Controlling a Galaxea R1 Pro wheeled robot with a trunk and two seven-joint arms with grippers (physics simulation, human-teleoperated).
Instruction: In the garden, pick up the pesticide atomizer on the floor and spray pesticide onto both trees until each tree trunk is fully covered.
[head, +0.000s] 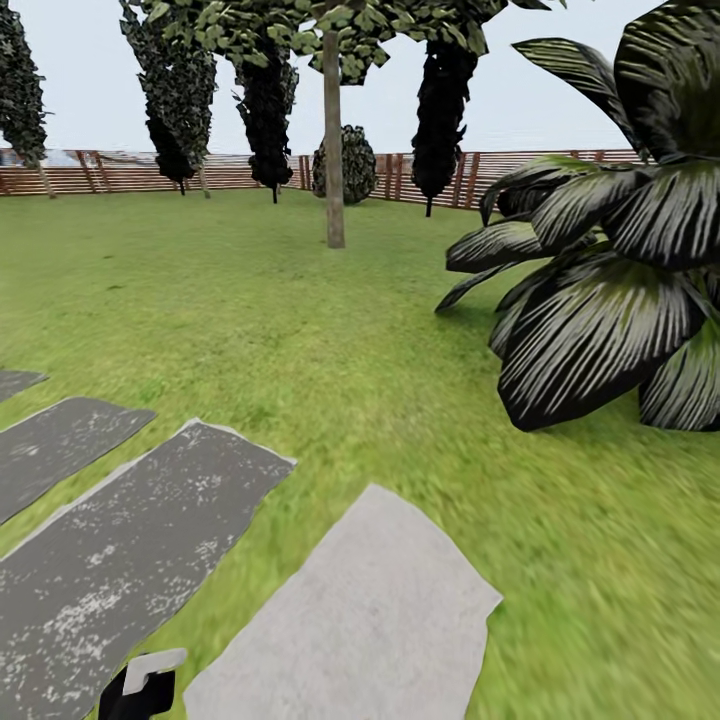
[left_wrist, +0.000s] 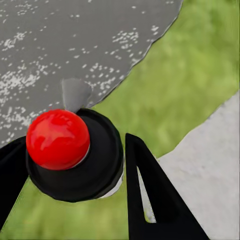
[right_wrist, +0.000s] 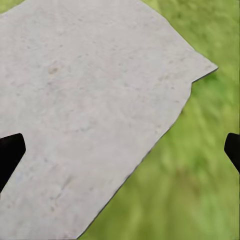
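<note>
The left gripper (left_wrist: 75, 170) clasped the tiny black, red-tipped pesticide atomizer (left_wrist: 70, 150) between its jaws, above grass and grey stepping slabs (head: 130, 540). The right gripper's (right_wrist: 120, 150) jaws stood wide. The straight grey-brown tree trunk (head: 333, 150) rose at twelve o'clock.

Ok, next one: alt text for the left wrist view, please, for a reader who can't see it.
A small black bottle with a round red tip sits between the left gripper's black fingers, seen from just above. Below lie a dark grey speckled slab, a strip of grass and the edge of a paler slab.
</note>
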